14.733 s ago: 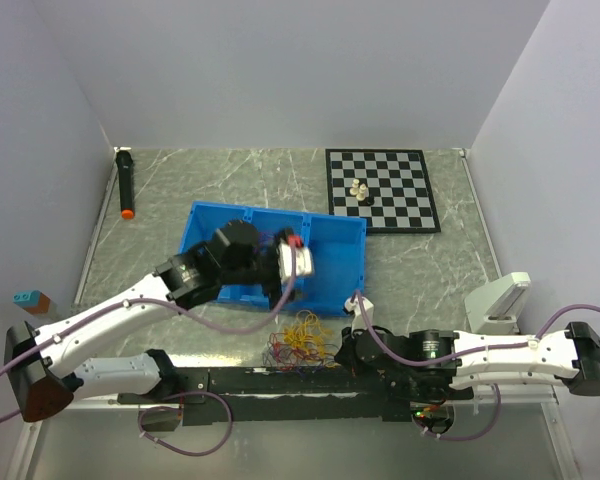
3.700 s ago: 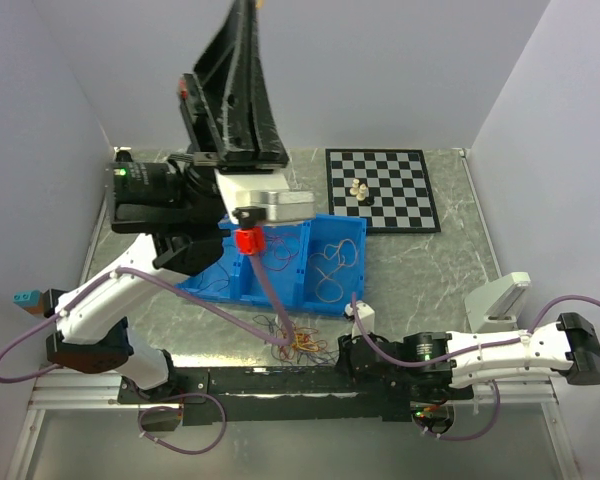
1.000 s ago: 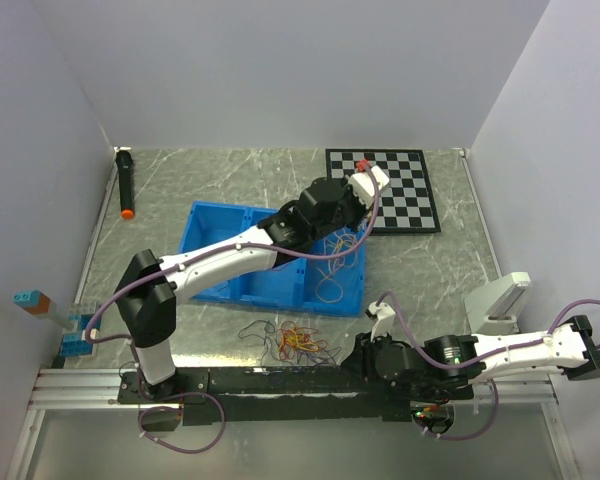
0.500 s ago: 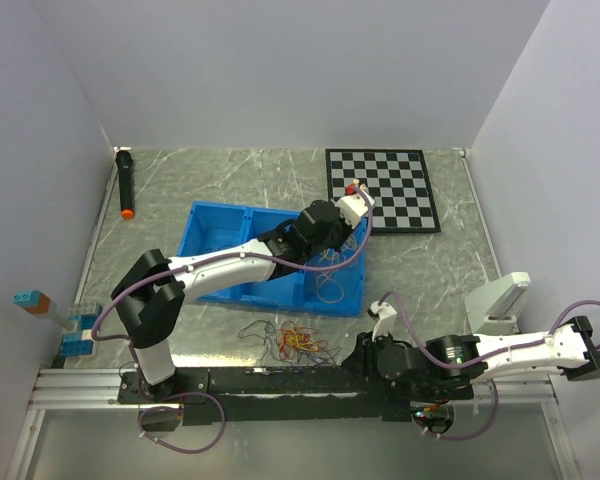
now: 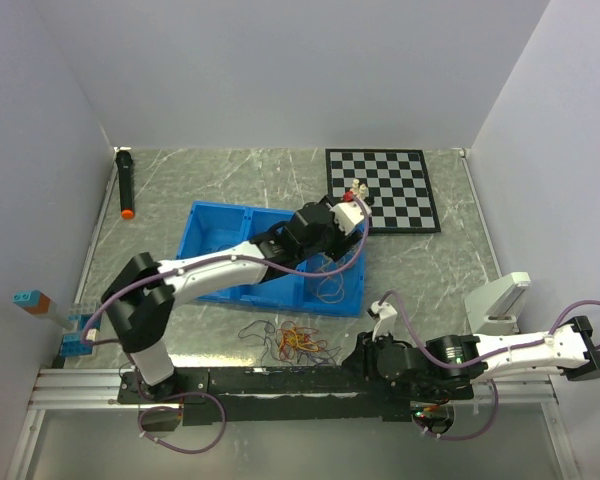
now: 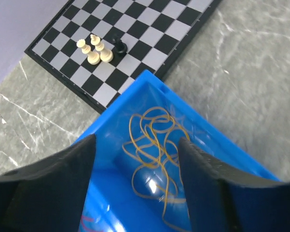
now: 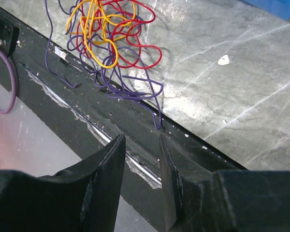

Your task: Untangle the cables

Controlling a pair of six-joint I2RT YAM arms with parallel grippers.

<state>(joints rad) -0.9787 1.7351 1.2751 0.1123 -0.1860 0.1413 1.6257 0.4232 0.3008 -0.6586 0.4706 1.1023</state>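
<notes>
The sorting step appears to be about half done. One yellow-orange bunch [image 6: 152,150] is seen lying loose in the right compartment of the blue bin [image 5: 212,235]. The left gripper [image 6: 135,144] is held above it, jaws spread wide and nothing between them.

The tangle [image 7: 108,41] — red, yellow and dark strands knotted together — is found on the table at 6 o'clock from the bin, with dark loops trailing onto the black base rail [image 7: 111,130]. The right gripper [image 7: 140,139] is held low near it, at 3 o'clock, jaws narrowly parted and gripping nothing.

A move of the left arm toward 6 o'clock is judged to be called for next. A single colour should be pinched at an outer loop while the clump is pinned by the right gripper — otherwise the whole knot would probably be lifted.

The table [image 5: 230,175] is a smooth, grey-green marbled slab, enclosed by plain pale walls [image 5: 280,70] at 9, 12 and 3 o'clock. A chessboard [image 5: 395,190] with a few pieces [image 6: 94,48] is laid at 1 o'clock from the bin, and a black marker [image 5: 126,185] at 10 o'clock.
</notes>
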